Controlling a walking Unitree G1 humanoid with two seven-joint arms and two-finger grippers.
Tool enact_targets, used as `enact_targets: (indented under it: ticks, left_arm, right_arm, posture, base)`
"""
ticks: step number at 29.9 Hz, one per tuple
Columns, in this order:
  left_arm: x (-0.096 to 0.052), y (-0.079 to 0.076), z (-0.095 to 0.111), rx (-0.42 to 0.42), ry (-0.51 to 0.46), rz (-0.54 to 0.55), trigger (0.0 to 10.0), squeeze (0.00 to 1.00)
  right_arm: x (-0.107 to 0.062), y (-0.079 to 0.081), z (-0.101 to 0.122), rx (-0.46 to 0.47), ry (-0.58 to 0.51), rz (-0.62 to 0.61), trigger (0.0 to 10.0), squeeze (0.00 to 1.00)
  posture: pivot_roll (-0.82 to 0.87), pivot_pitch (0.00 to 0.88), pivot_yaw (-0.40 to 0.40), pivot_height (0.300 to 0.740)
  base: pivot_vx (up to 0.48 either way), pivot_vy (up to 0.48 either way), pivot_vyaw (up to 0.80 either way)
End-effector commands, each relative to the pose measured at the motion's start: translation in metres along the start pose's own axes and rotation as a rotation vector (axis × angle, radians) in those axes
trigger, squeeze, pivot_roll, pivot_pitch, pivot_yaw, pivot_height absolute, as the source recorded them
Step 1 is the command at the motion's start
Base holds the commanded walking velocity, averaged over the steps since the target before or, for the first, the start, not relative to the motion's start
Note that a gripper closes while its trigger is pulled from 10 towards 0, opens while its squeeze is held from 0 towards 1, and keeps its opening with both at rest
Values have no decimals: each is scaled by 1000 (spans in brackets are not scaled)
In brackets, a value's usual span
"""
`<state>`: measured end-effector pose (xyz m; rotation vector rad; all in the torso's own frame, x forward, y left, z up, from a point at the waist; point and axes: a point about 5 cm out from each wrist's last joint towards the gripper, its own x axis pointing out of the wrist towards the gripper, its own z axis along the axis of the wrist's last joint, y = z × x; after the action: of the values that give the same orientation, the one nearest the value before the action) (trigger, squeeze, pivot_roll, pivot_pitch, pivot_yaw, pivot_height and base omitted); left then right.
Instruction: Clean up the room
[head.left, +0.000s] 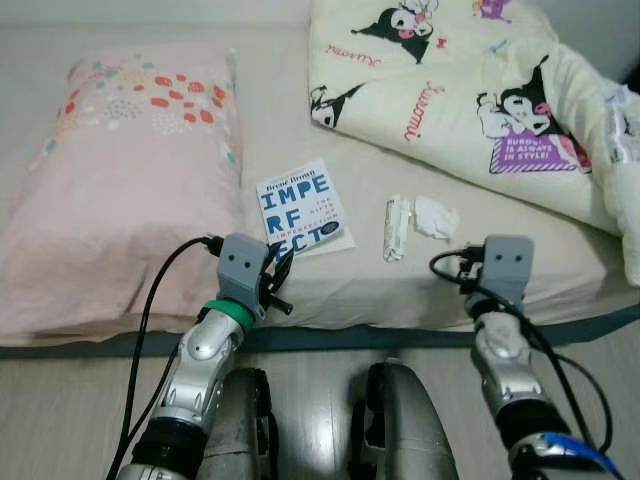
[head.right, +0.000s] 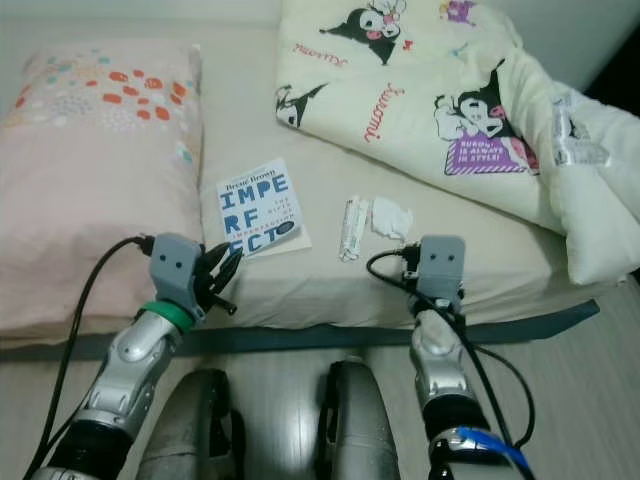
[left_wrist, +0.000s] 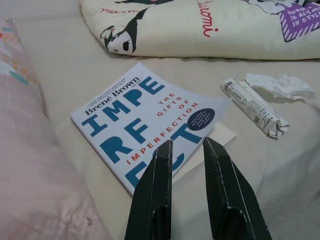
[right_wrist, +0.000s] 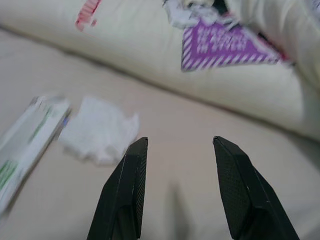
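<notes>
- Both pincers are held empty at the bed's near edge: the left gripper (left_wrist: 187, 150) with its fingers slightly parted, the right gripper (right_wrist: 180, 150) with its fingers wide apart.
- Just beyond the left fingers, at centre frame, a book (head.left: 300, 207) is seen lying flat on the bed (head.left: 330, 285).
- Right of centre, a rolled wrapper (head.left: 397, 228) and a crumpled tissue (head.left: 436, 216) lie just beside each other, ahead of the right gripper.
- A pillow (head.left: 120, 180) fills the left side; a rumpled quilt (head.left: 470, 90) fills the upper right.
- Nothing is judged cleared yet; book, litter and quilt are all left.
</notes>
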<state>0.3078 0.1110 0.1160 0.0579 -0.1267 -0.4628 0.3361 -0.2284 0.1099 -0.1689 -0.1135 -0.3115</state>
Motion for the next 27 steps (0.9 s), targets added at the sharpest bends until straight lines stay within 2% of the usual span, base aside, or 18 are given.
enact_targets:
  ticks: [1,2,3,5,6,10,18,21,22,24,27]
  left_arm:
    - [-6,-1,-2,0,16,-20,10000,0]
    - [-6,-1,-2,0,16,-20,10000,0]
    - [-7,0,0,7,12,-26,10000,0]
    - [-8,0,0,9,12,-28,10000,0]
    - [-8,0,1,16,14,-34,10000,0]
    - [-10,-1,2,29,21,-54,10000,0]
    - [-13,-2,14,52,9,-101,10000,0]
    - [-19,-10,29,46,-15,-204,10000,0]
    - [-19,-10,29,46,-15,-204,10000,0]
    - [-26,-18,37,42,-22,-287,10000,0]
    - [-29,-21,41,46,-24,-315,10000,0]
  right_arm:
    - [5,-10,-2,8,40,-10,10000,0]
    - [5,-10,-2,8,40,-10,10000,0]
    - [14,-20,2,26,63,-5,10000,745]
    - [17,-23,3,39,76,-5,10000,745]
    - [21,-30,2,50,114,-3,10000,1000]
    - [28,-42,-1,101,192,14,10000,1000]
    - [39,-51,8,163,226,43,10000,1000]
    - [49,-55,21,142,204,64,10000,1000]
    - [49,-55,21,142,204,64,10000,1000]
    - [54,-57,32,193,154,86,10000,1000]
    - [56,-57,34,199,159,109,10000,1000]
  posture:
    - [46,250,65,627]
    - [46,250,65,627]
    - [46,249,66,627]
    - [46,249,66,627]
    - [44,260,85,627]
    - [56,268,92,627]
    - [133,310,101,627]
    - [185,350,114,627]
    - [185,350,114,627]
    - [207,366,122,627]
    - [220,375,129,627]
  base:
    - [0,0,0]
    - [0,0,0]
    - [0,0,0]
    - [0,0,0]
    - [0,0,0]
    - [0,0,0]
    - [0,0,0]
    - [0,0,0]
    - [0,0,0]
    - [0,0,0]
    - [0,0,0]
